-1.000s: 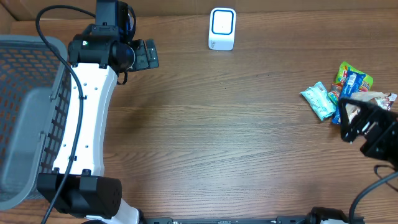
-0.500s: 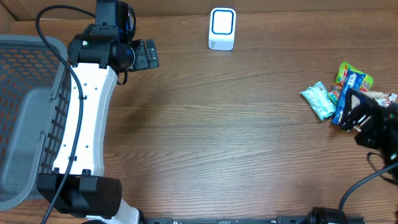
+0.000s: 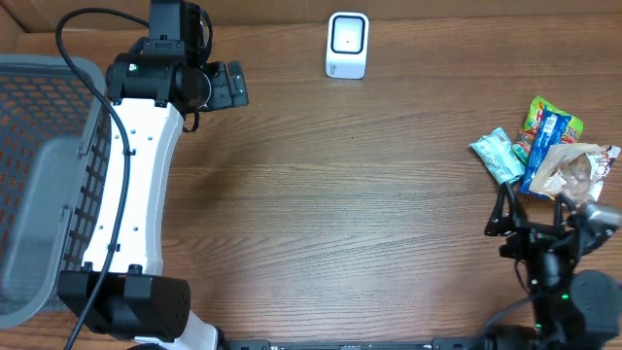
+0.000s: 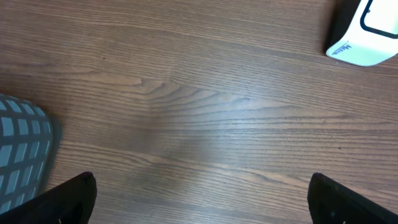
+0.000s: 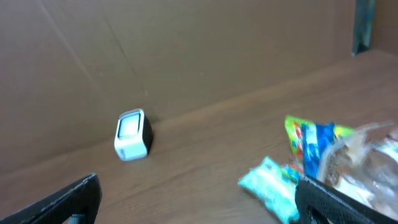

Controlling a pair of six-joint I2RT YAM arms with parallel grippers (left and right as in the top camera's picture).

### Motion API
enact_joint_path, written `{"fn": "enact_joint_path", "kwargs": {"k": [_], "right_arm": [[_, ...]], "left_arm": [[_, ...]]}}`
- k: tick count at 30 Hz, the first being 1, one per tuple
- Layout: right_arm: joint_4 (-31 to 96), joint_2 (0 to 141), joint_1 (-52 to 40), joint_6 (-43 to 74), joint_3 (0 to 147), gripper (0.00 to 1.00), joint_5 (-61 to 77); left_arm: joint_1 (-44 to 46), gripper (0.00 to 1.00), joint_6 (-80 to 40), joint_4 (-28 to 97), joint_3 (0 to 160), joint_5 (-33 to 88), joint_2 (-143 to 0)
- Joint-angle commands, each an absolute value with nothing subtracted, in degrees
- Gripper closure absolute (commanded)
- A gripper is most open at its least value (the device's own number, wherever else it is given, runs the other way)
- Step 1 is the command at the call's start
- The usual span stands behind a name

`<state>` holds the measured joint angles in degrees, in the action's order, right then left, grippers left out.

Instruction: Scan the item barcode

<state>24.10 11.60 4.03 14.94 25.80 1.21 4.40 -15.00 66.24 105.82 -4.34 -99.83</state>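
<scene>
surface: brown wood table (image 3: 369, 194)
far edge: white boxy scanner (image 3: 347, 45)
left gripper (image 4: 202, 190): jaws apart, empty
right gripper (image 5: 199, 196): jaws apart, empty, near colourful snack packets (image 3: 544, 146)

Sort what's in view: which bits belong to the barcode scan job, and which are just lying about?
Job: white scanner; teal packet, green-and-blue packet and clear bag, any of which could be the item to scan.
Just lying about: grey mesh basket at the left, apart from the rest.

The mesh basket (image 3: 44, 107) runs off my overhead view's left edge. On the left wrist camera the scanner (image 4: 364, 37) is cropped; on the right one the snack packets (image 5: 309, 144) look too blurred to read.
</scene>
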Motion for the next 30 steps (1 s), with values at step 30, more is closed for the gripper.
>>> {"fn": "enact_joint_path", "kwargs": {"k": [30], "right_arm": [[4.7, 0.2, 1.8, 14.9, 0.5, 0.0, 1.5]], "left_arm": [[4.5, 0.01, -14.8, 66.1, 107.0, -4.7, -100.1]]}}
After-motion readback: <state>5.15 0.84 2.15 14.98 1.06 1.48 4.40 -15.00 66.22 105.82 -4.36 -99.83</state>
